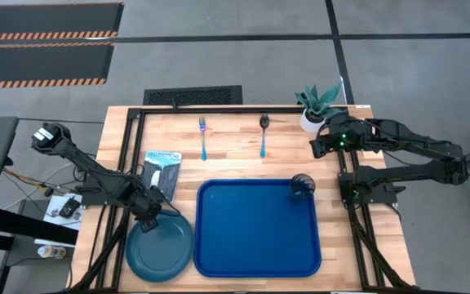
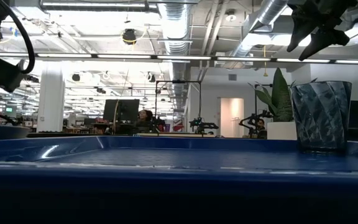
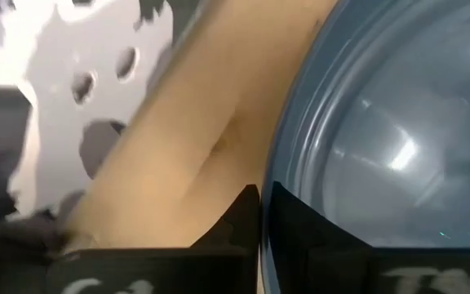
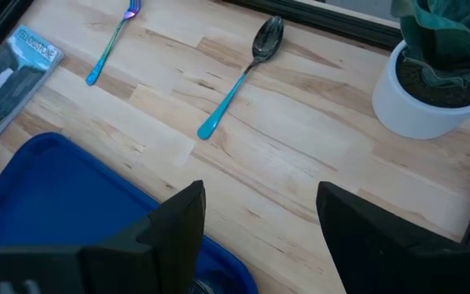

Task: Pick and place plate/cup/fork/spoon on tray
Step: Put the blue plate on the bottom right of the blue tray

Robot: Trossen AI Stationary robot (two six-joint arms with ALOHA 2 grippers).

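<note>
A light wooden tabletop (image 1: 243, 167) seen from above, with my two dark arms reaching in from either side.

The large blue tray (image 1: 255, 233) lies in the middle of the near half. The small dark cup (image 1: 302, 186) stands upright inside the tray, in its far right corner. In the low view the cup (image 2: 321, 115) shows as a faceted, translucent dark tumbler against the tray's far edge.

The teal plate (image 1: 160, 243) lies flat on the tabletop just beside the tray's left edge, outside it. My left gripper (image 1: 150, 214) is down at the plate's far rim. In the left wrist view one dark fingertip (image 3: 235, 224) sits on the wood outside the rim, the other lies over the plate (image 3: 398, 131); the two are almost together, with the rim in the narrow gap between them.

My right gripper (image 1: 321, 145) hangs above the tabletop beyond the tray's far right corner, near a white pot with a green plant (image 1: 317, 110). Its fingers (image 4: 178, 216) are spread wide apart and hold nothing.

The fork (image 1: 203, 137) and the spoon (image 1: 263, 135) lie on the bare wood beyond the tray, well apart, both pointing away from it, heads far. A dark packet with a light blue label (image 1: 162, 169) lies left of the tray, past the plate.
</note>
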